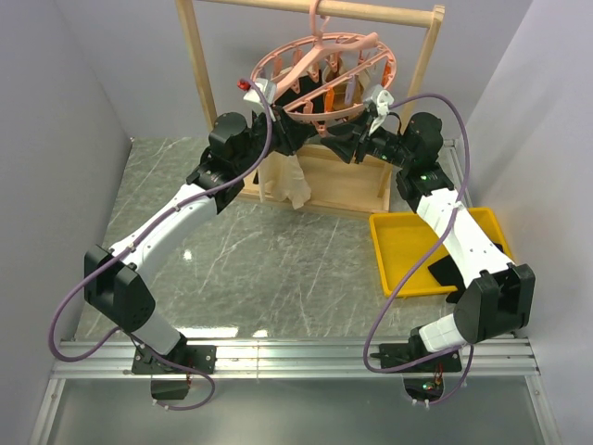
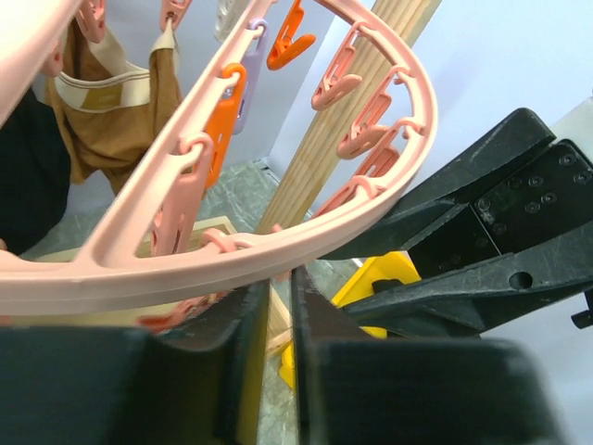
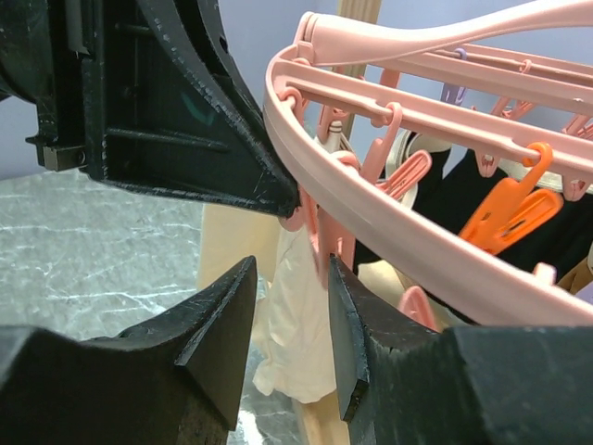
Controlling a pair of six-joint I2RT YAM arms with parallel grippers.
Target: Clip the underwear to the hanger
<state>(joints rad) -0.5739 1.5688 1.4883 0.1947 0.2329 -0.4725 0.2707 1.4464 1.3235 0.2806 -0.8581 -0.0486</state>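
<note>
The pink oval hanger [image 1: 326,44] hangs by its hook from the wooden rack's top bar. Its ring also shows in the left wrist view [image 2: 185,269] and the right wrist view [image 3: 417,250]. The cream underwear [image 1: 295,182] hangs limp below the ring's near rim, right under the tip of my left gripper [image 1: 289,139]. That gripper [image 2: 281,278] is nearly shut just under the ring, and the cloth is hidden from its own camera. My right gripper [image 1: 335,139] faces it from the right. It [image 3: 292,278] is open, with a pink clip [image 3: 324,243] against its right finger and the underwear [image 3: 301,324] hanging beyond.
The wooden rack frame [image 1: 197,74] and its base box [image 1: 345,182] stand at the back. A yellow tray [image 1: 408,243] with a black garment [image 1: 447,269] lies at the right. A brown garment [image 2: 111,111] and black garments [image 3: 482,195] hang from other clips.
</note>
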